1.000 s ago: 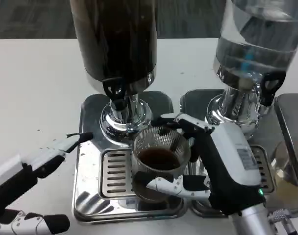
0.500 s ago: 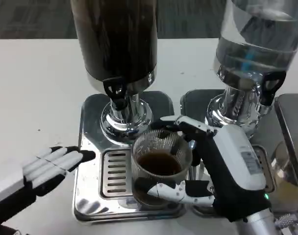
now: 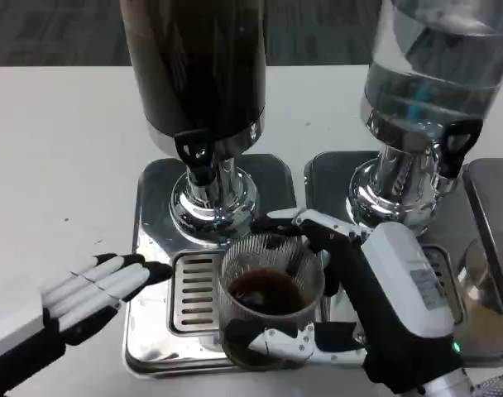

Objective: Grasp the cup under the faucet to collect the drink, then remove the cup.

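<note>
Gripping the cup [image 3: 270,308], drink collected, the right hand [image 3: 376,306] must carry it past the tray's [image 3: 152,351] front edge; left hand [image 3: 98,285] spread, idle.

Both the left hand [image 3: 94,289] and right hand [image 3: 367,289] have white backs, black-and-white fingers and black wrists.

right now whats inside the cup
The cup, held by the right robot hand, contains dark liquid, partly filling it. Its bottom is hidden by the liquid and fingers.

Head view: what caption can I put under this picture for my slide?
Right hand holds a cup of dark drink over the drip tray below the faucet; left hand waits, fingers straight.
</note>
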